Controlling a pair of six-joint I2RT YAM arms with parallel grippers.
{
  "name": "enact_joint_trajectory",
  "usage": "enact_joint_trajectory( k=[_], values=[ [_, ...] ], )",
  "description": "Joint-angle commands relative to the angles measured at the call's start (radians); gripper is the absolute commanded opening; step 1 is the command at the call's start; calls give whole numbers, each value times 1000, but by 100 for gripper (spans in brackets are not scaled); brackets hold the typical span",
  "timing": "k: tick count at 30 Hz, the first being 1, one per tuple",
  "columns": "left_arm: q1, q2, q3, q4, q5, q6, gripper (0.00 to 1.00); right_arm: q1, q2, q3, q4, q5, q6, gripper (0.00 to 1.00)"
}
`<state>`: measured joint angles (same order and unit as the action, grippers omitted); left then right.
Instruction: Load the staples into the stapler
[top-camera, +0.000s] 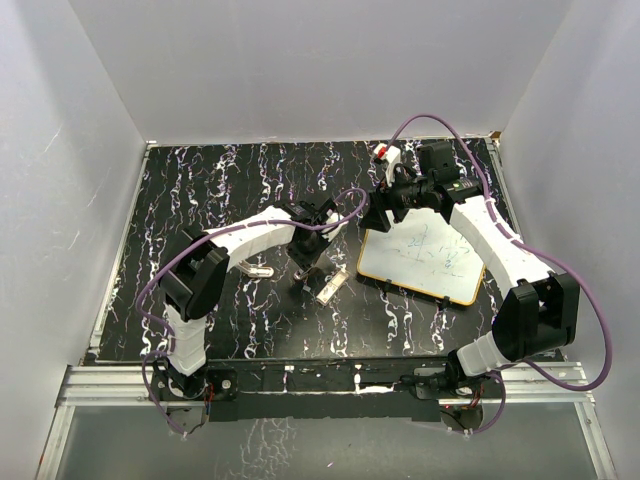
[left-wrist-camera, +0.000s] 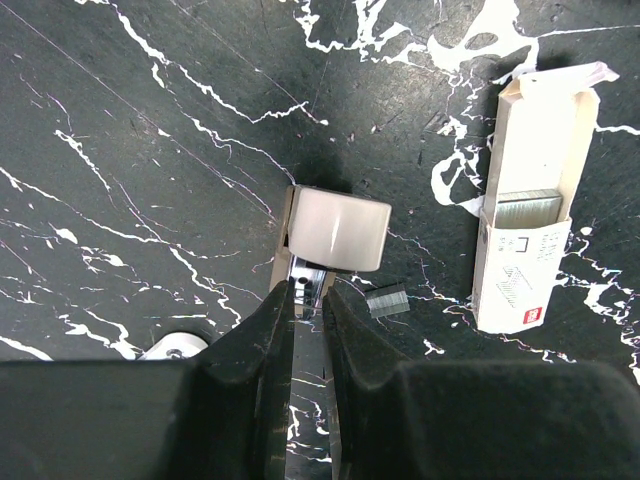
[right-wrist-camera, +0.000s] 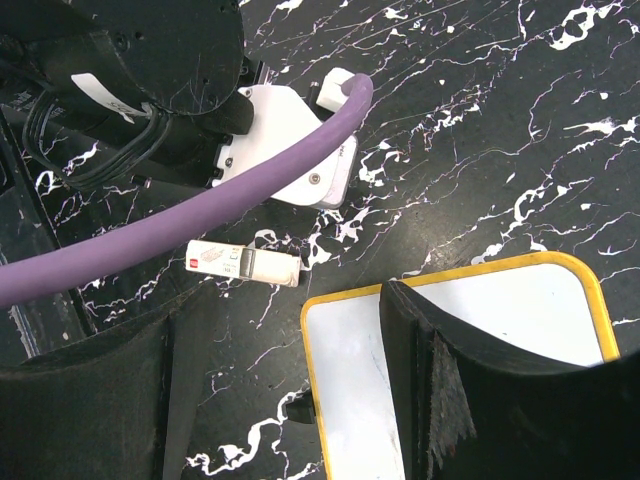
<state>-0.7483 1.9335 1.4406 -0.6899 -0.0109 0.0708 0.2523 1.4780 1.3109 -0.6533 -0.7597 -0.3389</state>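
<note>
Currently: my left claw, pressed shut on the stapler, steadying it, I judge, for loading. Staples box, open, lying near; one loose strip between box and stapler. My right claw, spread, empty, over the whiteboard corner, out of the way.

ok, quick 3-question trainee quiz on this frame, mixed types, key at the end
1. True or false: the staple box is closed.
2. The loose staples lie: A) inside the stapler; B) on the table, between stapler and staple box; C) in the right tool.
3. Fill in: the open right tool hangs over a corner of the ___.
Key: 1 false, its flap is open; 2 B; 3 whiteboard.
</note>
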Motion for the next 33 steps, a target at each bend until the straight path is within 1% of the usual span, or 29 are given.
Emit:
enact_joint_trajectory(
  k=[1, 25, 33],
  values=[
    [-2, -74, 28, -26, 17, 9, 0, -5, -21, -13, 50, -23, -4, 68],
    [-2, -100, 15, -7, 41, 61, 0, -6, -9, -16, 50, -31, -5, 68],
    [3, -80, 7, -9, 34, 67, 0, -5, -11, -17, 50, -33, -5, 68]
  ],
)
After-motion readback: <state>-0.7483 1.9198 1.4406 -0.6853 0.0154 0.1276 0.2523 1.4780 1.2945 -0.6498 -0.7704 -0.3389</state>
